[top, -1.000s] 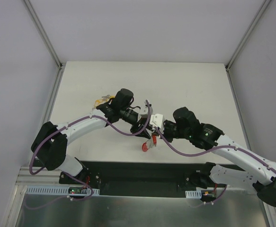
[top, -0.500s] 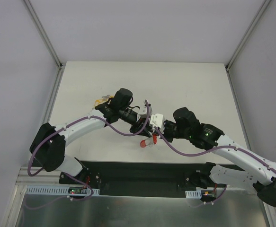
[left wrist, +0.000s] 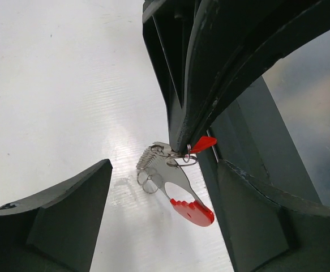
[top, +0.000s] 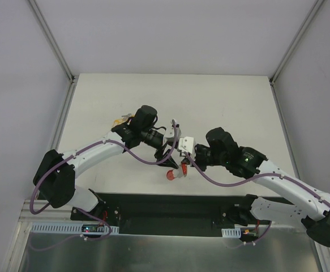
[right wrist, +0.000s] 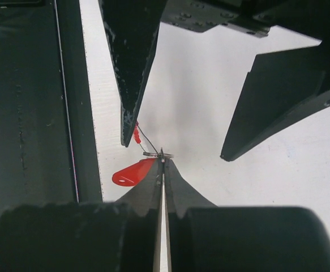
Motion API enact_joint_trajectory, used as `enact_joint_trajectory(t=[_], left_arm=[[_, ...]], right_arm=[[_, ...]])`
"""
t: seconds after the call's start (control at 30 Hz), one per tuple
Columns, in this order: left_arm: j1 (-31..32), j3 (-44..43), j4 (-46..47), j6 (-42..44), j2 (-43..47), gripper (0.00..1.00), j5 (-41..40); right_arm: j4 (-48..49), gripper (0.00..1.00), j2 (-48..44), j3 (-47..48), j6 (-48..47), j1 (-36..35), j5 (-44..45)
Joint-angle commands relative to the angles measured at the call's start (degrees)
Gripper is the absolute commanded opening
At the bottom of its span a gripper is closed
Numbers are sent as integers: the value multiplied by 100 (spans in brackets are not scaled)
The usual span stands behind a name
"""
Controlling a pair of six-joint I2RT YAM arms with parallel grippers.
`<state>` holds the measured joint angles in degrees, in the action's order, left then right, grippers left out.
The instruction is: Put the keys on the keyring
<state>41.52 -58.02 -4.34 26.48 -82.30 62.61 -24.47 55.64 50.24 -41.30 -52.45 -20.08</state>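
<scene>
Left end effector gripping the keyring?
No; the left end effector is wide open, the keyring hanging from the right end effector.

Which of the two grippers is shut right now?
The right gripper, its jaws pressed together on a small wire ring; the left gripper stands wide open.
</scene>
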Motion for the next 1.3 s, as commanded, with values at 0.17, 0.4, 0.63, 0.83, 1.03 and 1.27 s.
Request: enact_joint_trajectory(t=[0.17,0.4,0.63,0.83,1.03,1.27], left_arm=[[-65,36,-6,59,258,76,480],[-65,150,-14,-29,346,68,709],[-65,282,-14,-99,425,45,788],[-65,335,-14,-90,531,33,604],[-74,282,-23,-134,478,27,542],[-65,317,-14,-283,513,13,50]], right_arm=[[241,1,228,618,-291,-29,-348],[258,1,457,803,-388,-20,-427],[276,1,457,759,-370,-20,-278],[258,1,334,636,-309,-11,-111],[153,1,246,549,-265,-11,3],[65,1,149,478,-212,-11,144]])
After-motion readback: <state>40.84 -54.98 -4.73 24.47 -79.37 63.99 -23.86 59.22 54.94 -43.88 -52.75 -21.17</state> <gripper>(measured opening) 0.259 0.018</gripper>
